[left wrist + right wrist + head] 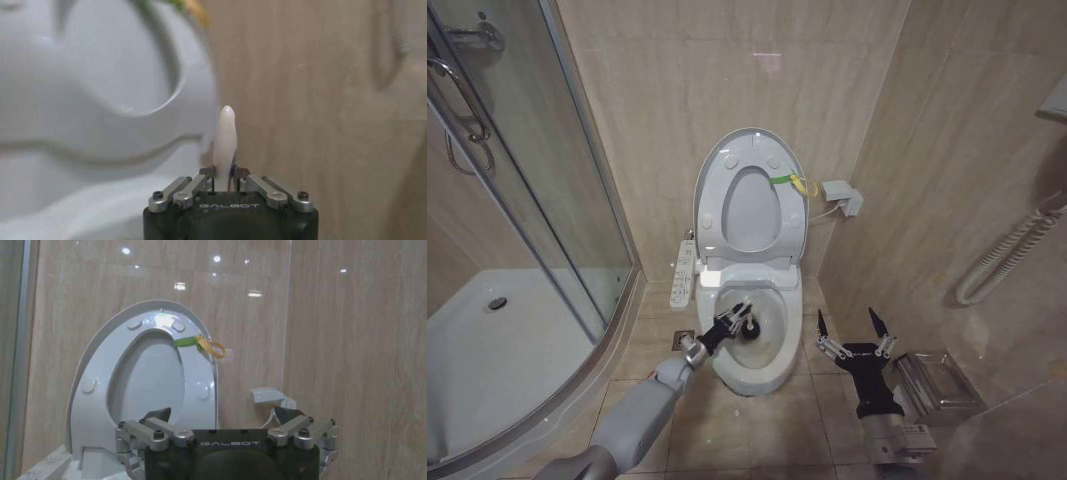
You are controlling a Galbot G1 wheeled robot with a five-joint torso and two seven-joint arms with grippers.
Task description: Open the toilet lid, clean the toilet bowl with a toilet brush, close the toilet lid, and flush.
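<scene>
Step in hand: scrubbing the toilet bowl [772, 350], judged from the raised lid and the brush already down in the basin.
Toilet lid [719, 170]: stands upright against the tiled wall with the seat ring [789, 225] raised in front of it; a yellow-green loop tag [799, 184] hangs at the edge.
Left gripper [732, 322]: reaches over the bowl's near rim, clenched on the pale handle of the toilet brush [225, 142]; the wrist view shows the handle pinched between the fingers, its tip pointing up.
Brush head: the dark bristles [749, 330] sit low inside the bowl, near the drain.
Right gripper [854, 330]: hangs idle to the right of the bowl above the floor tiles, fingers spread, grasping nothing.
Bidet button panel [683, 272]: lies along the bowl's left side, close to the working arm.
Doing it well: keep the bristles pressed to the ceramic and sweep around the inner wall; keep the arm off the button panel; hold the grip firm so the thin handle does not twist.
</scene>
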